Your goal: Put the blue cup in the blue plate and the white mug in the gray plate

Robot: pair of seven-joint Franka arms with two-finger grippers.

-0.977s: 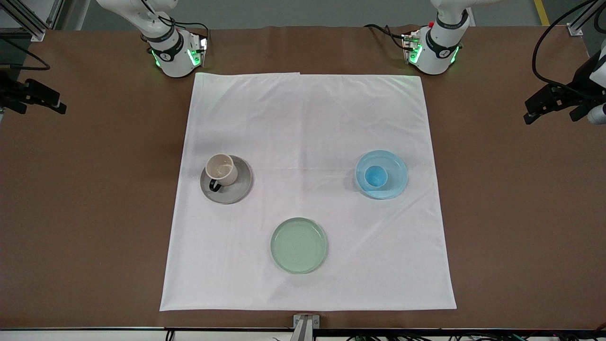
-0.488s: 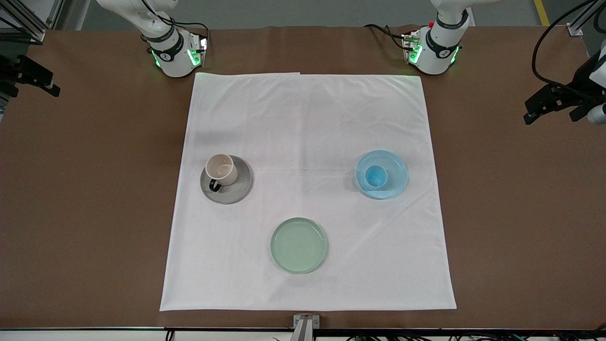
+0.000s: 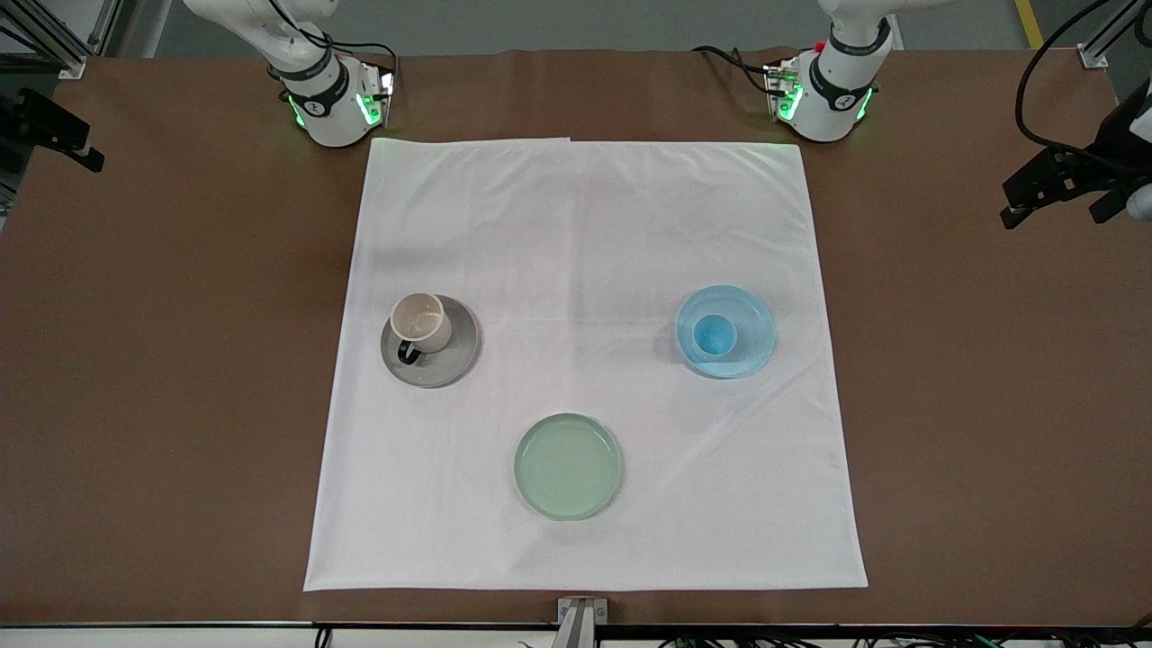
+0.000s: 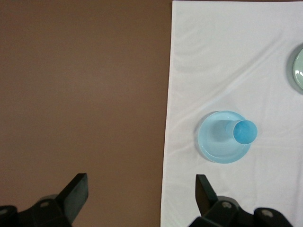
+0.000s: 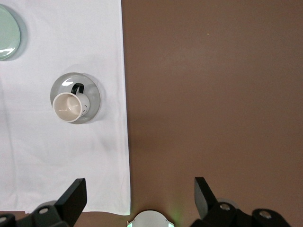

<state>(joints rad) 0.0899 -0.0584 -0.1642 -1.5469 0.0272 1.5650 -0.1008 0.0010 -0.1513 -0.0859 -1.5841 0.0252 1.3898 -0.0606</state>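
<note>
The blue cup (image 3: 715, 335) stands upright in the blue plate (image 3: 758, 315), toward the left arm's end of the white cloth. The white mug (image 3: 420, 322) stands on the gray plate (image 3: 459, 349), handle toward the front camera. My left gripper (image 3: 1055, 200) hangs open and empty over bare table past the cloth's edge. Its wrist view shows its open gripper (image 4: 139, 189), the cup (image 4: 245, 132) and the plate (image 4: 213, 142). My right gripper (image 3: 54, 135) is open and empty over bare table at the other end. Its wrist view shows its open gripper (image 5: 138, 189), the mug (image 5: 68, 106) and the gray plate (image 5: 93, 97).
A pale green plate (image 3: 568, 466) lies empty on the white cloth (image 3: 585, 225), nearer the front camera than both other plates. The arm bases (image 3: 328, 99) (image 3: 828, 94) stand at the cloth's top edge. Brown table surrounds the cloth.
My right gripper has drawn away from the cloth, higher in the front view. My left gripper has barely moved. The cups and plates have not moved.
</note>
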